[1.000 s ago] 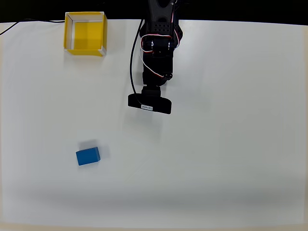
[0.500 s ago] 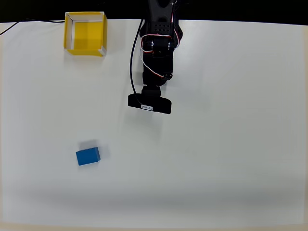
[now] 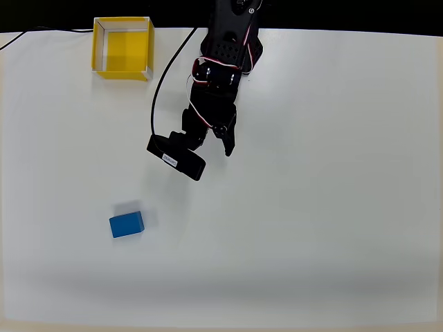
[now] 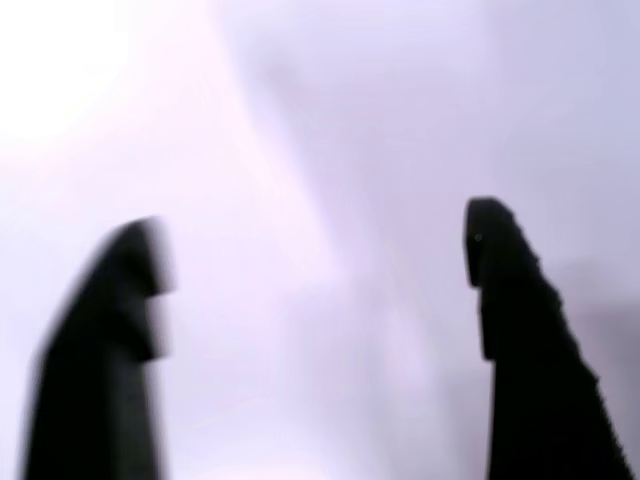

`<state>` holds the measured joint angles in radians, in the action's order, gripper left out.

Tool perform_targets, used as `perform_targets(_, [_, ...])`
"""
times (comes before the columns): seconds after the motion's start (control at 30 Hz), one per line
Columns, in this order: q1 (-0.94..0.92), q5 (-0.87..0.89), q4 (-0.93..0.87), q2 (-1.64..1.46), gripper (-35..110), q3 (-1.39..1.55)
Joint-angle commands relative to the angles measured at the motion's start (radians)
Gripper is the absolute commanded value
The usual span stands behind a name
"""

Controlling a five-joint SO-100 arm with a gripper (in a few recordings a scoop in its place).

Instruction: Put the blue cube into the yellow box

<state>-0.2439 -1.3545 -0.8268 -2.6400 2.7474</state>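
With the blue cube (image 3: 127, 225) alone on the bench (image 3: 332, 207), well apart from the yellow box (image 3: 122, 47), the gripper (image 4: 315, 250) spreads wide and empty for the approach, needing a descent astride it.

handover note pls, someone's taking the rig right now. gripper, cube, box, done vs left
Gripper: open, fingers wide apart in the wrist view, nothing between them. In the overhead view the arm reaches from the table's top edge, angled toward lower left.
Blue cube: on the table at lower left, apart from the gripper, untouched.
Yellow box: top left corner, nothing inside it.
Done: nothing placed yet.
Left: reach the cube, grasp it, carry it to the box, release.
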Motion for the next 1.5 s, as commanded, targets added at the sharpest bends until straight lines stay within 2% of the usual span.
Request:
perform_targets(0.0, [-0.107, 0.048, 0.115, 0.230, 46, -0.301])
perform_targets(0.23, [-0.262, 0.038, 0.195, 0.600, 51, -0.607])
perform_targets(0.37, [-0.342, 0.118, 0.204, 0.810, 50, -0.830])
perform_targets(0.53, [-0.394, 0.259, 0.117, 1.022, 50, -1.072])
perform_targets(1.0, [-0.330, 0.548, -0.129, 1.417, 54, -1.577])
perform_targets(1.47, [-0.265, 0.630, -0.276, 1.623, 53, -1.836])
